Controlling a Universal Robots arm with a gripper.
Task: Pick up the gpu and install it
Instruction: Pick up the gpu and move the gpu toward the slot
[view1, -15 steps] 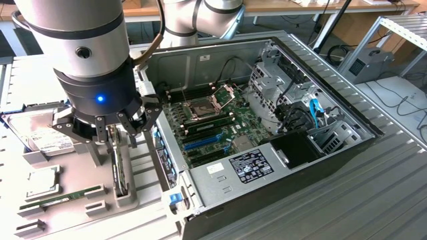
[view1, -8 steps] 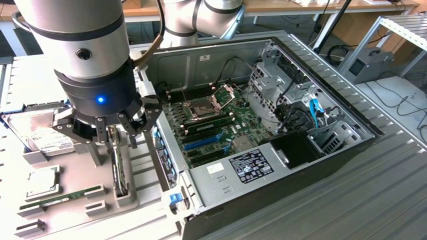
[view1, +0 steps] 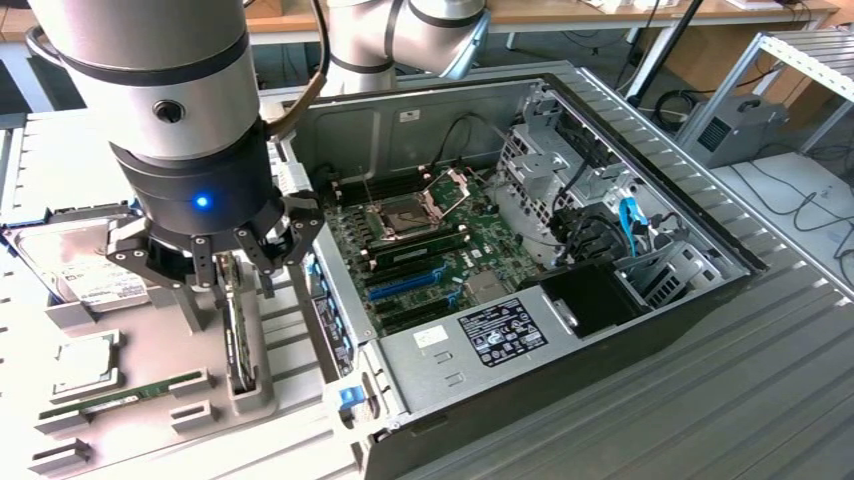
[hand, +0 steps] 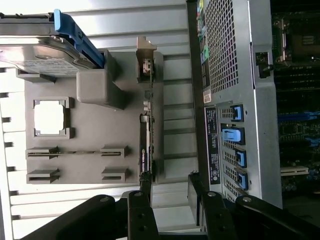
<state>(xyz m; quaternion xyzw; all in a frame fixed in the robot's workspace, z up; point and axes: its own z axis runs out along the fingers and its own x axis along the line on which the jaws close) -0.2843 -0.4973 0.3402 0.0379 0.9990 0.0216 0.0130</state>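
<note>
The gpu is a thin dark card standing on edge in a slot of the grey parts holder, to the exterior view's left of the open computer case. In the wrist view the gpu runs lengthwise, with its silver end bracket at the far end. My gripper hangs just above the card's near end with its jaws open and nothing between them. In the wrist view, one of the fingers of my gripper sits over the card's edge.
The case lies on its side with the motherboard and blue expansion slots exposed. On the holder are a silver hard drive, a processor and a green memory stick. The case's rear panel stands close beside the card.
</note>
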